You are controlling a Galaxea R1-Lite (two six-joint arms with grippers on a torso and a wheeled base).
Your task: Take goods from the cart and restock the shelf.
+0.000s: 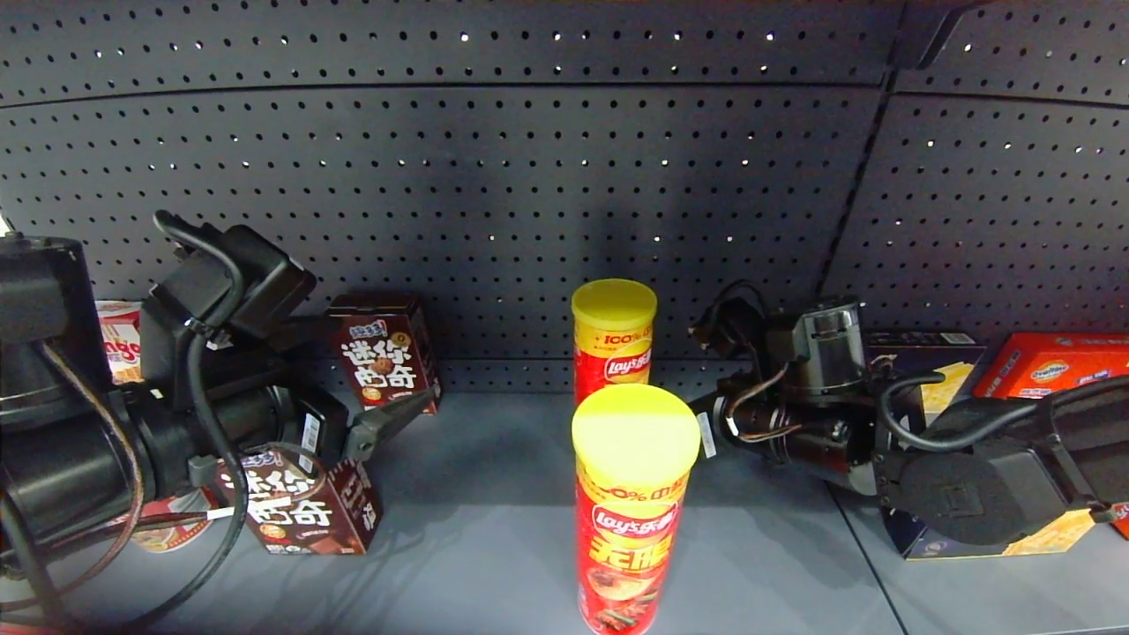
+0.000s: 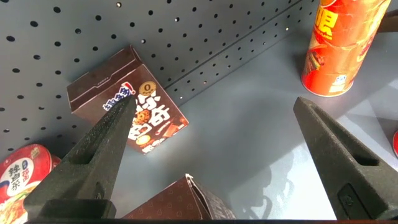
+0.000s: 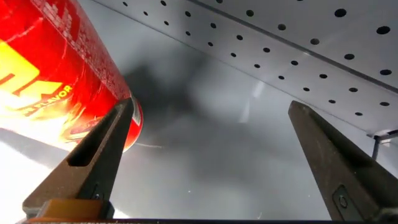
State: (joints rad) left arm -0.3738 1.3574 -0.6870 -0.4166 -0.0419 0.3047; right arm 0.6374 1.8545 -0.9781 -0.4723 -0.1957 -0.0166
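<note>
Whereas the head view shows the front chip can (image 1: 631,503) and rear chip can (image 1: 613,339) upright on the shelf (image 1: 494,547), the wrist views reveal jaws apart: left gripper (image 2: 214,102) facing a brown box (image 2: 134,109), right gripper (image 3: 210,107) beside a red can (image 3: 56,81).

Front chip can (image 1: 628,520): base cut by the frame edge. Rear can (image 1: 614,339): lower half hidden behind it. In the head view the tips of the right gripper (image 3: 208,109) are lost behind these cans. Red can (image 3: 56,81) beside one right finger: lid and base out of frame, can't tell which of the two. Below the left gripper (image 2: 211,106), brown box (image 2: 180,202): top flap only. Noodle cup (image 2: 25,171) outside one left finger, cut off. Dark box (image 1: 935,370) behind the right gripper's wrist, mostly covered.
</note>
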